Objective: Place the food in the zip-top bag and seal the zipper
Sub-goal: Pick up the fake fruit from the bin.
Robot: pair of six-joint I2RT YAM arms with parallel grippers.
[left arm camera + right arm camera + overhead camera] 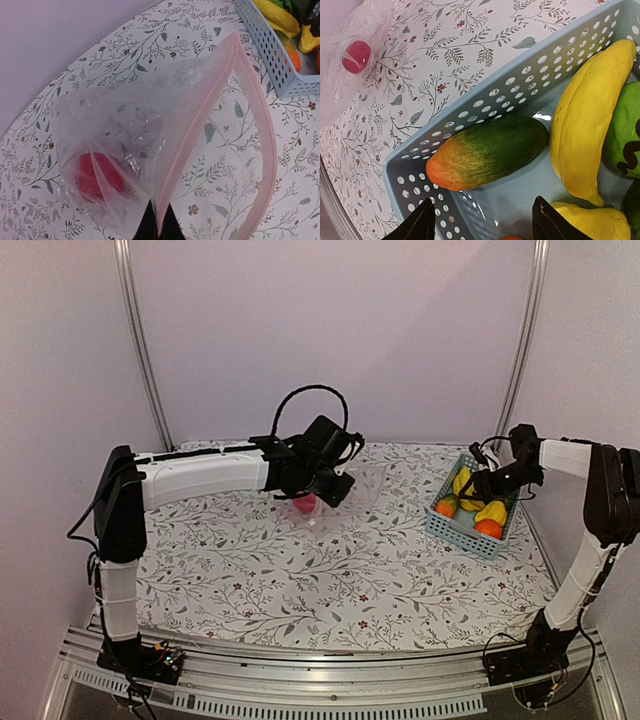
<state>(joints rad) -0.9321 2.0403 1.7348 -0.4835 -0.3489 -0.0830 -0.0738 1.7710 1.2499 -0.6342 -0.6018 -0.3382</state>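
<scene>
A: Left arm pose?
B: Left arm (pixel 200 472) stretched from its base across to mid-table. Left gripper (pixel 159 224) narrow, pinching the mouth rim of the clear crinkly zip-top bag (pixel 125 120) at the pink-tinted zipper strip (pixel 197 130). Mouth gapes, open side toward the light-blue slotted plastic basket (pixel 270 50).
A: Right?
B: Right arm (pixel 590 490) bent over from the right side. Right gripper (pixel 484 210) spread wide, holding nothing, hanging over the basket's end. Green-to-orange oblong toy piece (pixel 487 150) lies just ahead of the fingers, untouched; long yellow toy banana (pixel 585 125) beside it.
A: Room?
B: Basket sits close to the right edge of the floral tablecloth (pixel 300 580); bare cloth between bag and basket. One round red toy piece (pixel 97 175) inside the bag, low corner, near the left gripper.
</scene>
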